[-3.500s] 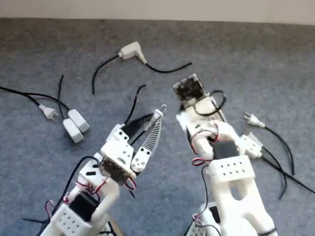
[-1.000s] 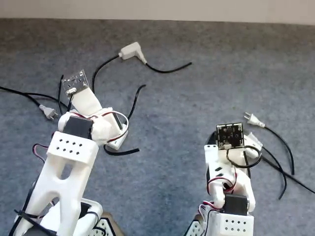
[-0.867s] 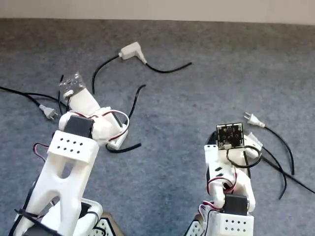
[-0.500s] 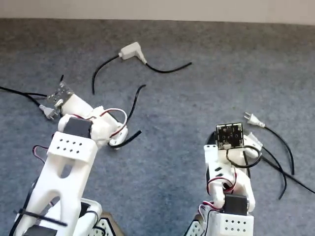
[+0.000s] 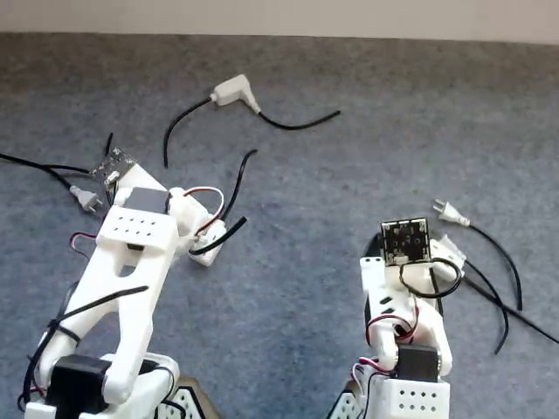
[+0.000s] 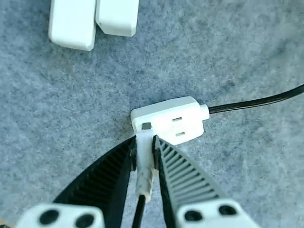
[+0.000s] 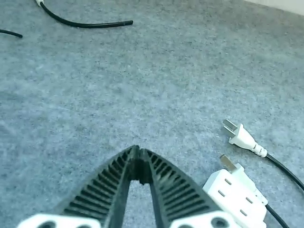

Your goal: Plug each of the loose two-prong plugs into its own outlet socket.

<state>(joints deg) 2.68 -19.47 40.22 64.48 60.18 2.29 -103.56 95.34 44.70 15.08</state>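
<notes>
Now swung toward the left edge of the grey mat [image 5: 349, 157], the left gripper [image 6: 145, 145] pinches a two-prong plug [image 6: 144, 175] touching the outlet socket [image 6: 168, 121], so insertion appears imminent, while the right gripper [image 7: 139, 171] sits pressed together, empty.

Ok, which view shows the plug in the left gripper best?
Left wrist view: the plug pinched in the left gripper, tip at the outlet socket. High view: the left arm covers it; right wrist view faces another plug.

The left arm [image 5: 122, 271] stretches forward with the left hand [image 6: 145, 145] pinching a plug [image 6: 144, 176], while the right arm [image 5: 402, 319] sits folded, right hand [image 7: 138, 159] closed.
</notes>
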